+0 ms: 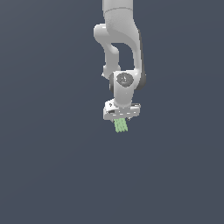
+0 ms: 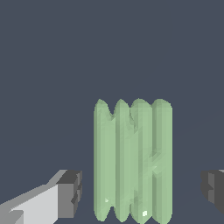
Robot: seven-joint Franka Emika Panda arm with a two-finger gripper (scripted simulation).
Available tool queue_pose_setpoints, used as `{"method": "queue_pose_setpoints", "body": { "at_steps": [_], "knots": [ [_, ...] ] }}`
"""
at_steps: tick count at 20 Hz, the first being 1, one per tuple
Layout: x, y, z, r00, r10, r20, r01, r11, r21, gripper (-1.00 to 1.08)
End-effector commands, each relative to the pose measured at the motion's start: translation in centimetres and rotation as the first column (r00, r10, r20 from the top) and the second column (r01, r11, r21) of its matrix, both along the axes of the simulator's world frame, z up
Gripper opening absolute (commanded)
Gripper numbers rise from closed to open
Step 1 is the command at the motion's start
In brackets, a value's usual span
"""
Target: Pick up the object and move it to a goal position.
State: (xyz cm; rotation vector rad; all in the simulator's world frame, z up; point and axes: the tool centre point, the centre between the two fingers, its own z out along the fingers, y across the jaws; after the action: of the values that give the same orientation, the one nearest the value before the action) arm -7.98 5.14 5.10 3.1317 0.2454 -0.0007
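Object: light-green ribbed piece (image 2: 133,161) is lying between the gripper's fingers (image 2: 69,194), with open gaps on both sides.
Gripper: it (image 1: 120,117) is standing spread, not touching the object, which is peeking out just below it in the exterior view.
Risk: closing off-centre could be nudging or twisting the rods; ribbed sides may be slipping.
Arm: it (image 1: 124,52) is hanging vertically, wrist pointing straight down.

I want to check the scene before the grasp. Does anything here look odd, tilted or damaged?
Nothing stands out. The light-green ribbed object lies whole below the gripper, its ribs parallel and unbroken. The fingers stand apart on either side of it and do not touch it.
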Motion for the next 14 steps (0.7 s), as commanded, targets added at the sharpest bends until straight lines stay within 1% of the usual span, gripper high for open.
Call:
{"method": "queue_pose_setpoints", "body": {
  "at_steps": [1,7,12,13,14],
  "knots": [
    [-0.1,0.0,-1.0,1.0,0.0,-0.001,0.0,1.0,0.0,1.0],
    [-0.1,0.0,-3.5,1.0,0.001,0.0,-0.001,1.0,0.0,1.0],
    [-0.1,0.0,-4.1,1.0,0.001,0.0,-0.001,1.0,0.0,1.0],
    [-0.1,0.0,-4.1,1.0,0.001,0.0,-0.001,1.0,0.0,-1.0],
    [-0.1,0.0,-4.1,1.0,0.001,0.0,-0.001,1.0,0.0,-1.0]
  ]
}}
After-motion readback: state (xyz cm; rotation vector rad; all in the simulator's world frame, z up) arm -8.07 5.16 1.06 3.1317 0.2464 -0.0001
